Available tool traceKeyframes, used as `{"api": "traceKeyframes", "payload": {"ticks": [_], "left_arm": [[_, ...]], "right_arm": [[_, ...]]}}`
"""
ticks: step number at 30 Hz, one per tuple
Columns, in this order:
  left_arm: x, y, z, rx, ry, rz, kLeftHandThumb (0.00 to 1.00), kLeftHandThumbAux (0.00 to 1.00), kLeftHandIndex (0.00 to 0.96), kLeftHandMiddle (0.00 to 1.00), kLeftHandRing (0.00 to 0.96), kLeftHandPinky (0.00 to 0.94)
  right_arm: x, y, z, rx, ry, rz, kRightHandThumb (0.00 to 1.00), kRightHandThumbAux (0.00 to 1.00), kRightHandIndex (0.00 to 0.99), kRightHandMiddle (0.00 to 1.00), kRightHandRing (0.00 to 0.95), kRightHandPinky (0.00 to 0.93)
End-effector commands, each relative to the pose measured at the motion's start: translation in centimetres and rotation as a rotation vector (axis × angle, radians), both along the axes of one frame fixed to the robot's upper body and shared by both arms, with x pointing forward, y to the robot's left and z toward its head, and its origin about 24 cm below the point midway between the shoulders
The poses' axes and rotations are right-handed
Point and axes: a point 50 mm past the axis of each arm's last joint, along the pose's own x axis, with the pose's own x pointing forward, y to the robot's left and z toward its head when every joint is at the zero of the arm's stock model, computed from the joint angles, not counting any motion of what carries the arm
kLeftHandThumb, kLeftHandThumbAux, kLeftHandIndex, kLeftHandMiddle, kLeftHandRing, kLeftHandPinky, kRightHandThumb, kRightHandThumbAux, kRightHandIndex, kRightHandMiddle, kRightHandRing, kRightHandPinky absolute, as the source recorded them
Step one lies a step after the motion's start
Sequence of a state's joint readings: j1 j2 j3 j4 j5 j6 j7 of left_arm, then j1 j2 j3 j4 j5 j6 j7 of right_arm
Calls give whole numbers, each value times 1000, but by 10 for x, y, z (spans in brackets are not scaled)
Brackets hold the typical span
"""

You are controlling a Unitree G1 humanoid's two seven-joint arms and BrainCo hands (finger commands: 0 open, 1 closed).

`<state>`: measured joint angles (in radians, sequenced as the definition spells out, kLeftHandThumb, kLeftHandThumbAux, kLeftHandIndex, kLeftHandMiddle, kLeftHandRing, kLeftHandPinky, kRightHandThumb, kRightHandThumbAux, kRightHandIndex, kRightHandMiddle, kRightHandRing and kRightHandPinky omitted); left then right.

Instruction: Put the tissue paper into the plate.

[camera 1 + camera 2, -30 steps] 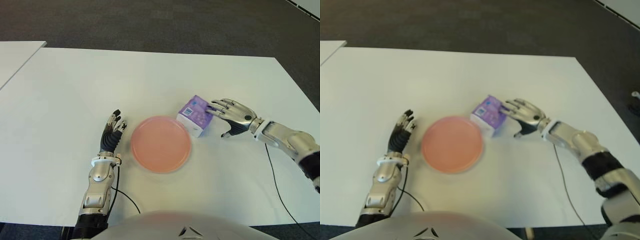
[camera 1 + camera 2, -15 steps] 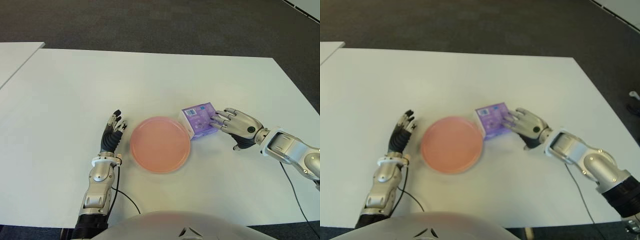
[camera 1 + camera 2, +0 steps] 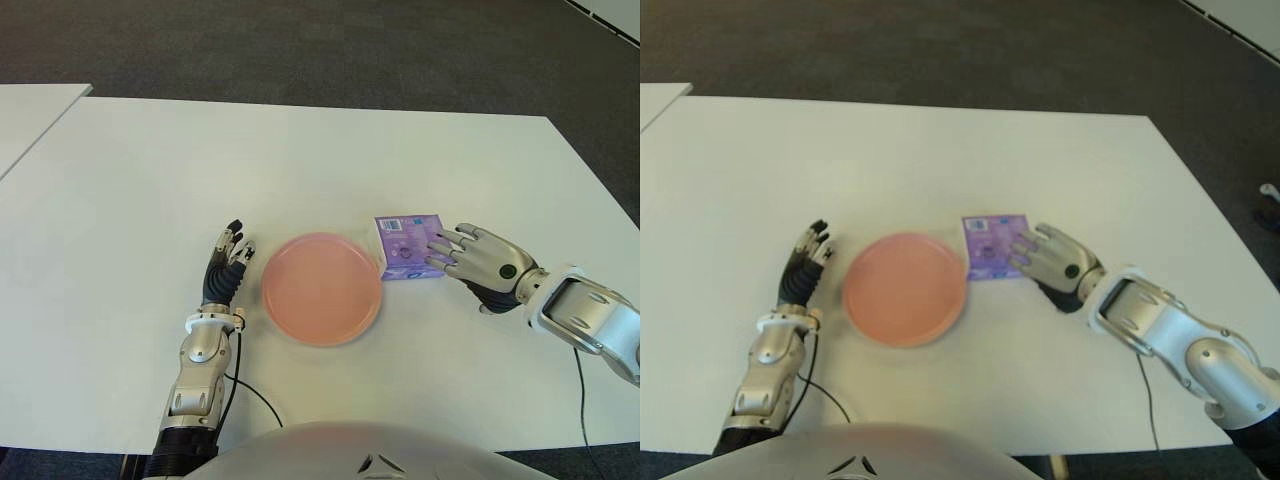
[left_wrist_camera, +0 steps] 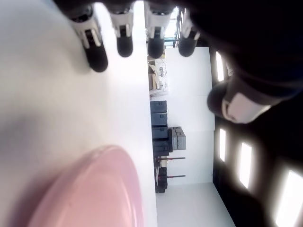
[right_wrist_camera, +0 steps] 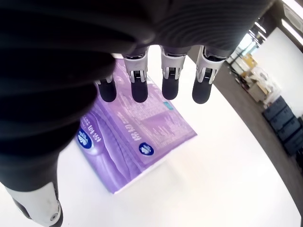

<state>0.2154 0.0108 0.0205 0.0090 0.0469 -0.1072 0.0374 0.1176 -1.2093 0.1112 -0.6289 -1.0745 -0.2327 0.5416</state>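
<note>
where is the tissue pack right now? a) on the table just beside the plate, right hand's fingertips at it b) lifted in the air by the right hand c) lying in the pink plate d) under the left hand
a: the purple tissue pack lies on the white table against the pink plate's rim, with the right hand spread at its far side, not gripping; the left hand shows on the plate's other side.

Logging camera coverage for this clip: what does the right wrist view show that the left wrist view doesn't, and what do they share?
Only the right wrist view shows the purple tissue pack, lying flat with the right hand extended over it, not closed around it. Only the left wrist view shows the pink plate beside the open left hand. Both show the white table and background room.
</note>
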Motion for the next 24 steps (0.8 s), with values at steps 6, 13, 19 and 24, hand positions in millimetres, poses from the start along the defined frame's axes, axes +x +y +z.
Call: {"api": "traceKeyframes", "payload": {"ticks": [6,13,19,24], "left_arm": [[-4,0,-10,-6,64,11,0,497,0,0,0,0],[-4,0,-10,-9,58,8,0,494,0,0,0,0],[-3,1,-9,-5,61,11,0,493,0,0,0,0],[-3,1,-10,-5,67,13,0,494,0,0,0,0]], "right_arm": [[-4,2,-5,18,23,-13,0,696,0,0,0,0],[-3,4,-5,74,-29,6,0,685,0,0,0,0],[0,1,-6,206,-109,-2,2,669,0,30,1,26],[6,-4,-7,357,-192,-18,36,656,0,47,11,32]]}}
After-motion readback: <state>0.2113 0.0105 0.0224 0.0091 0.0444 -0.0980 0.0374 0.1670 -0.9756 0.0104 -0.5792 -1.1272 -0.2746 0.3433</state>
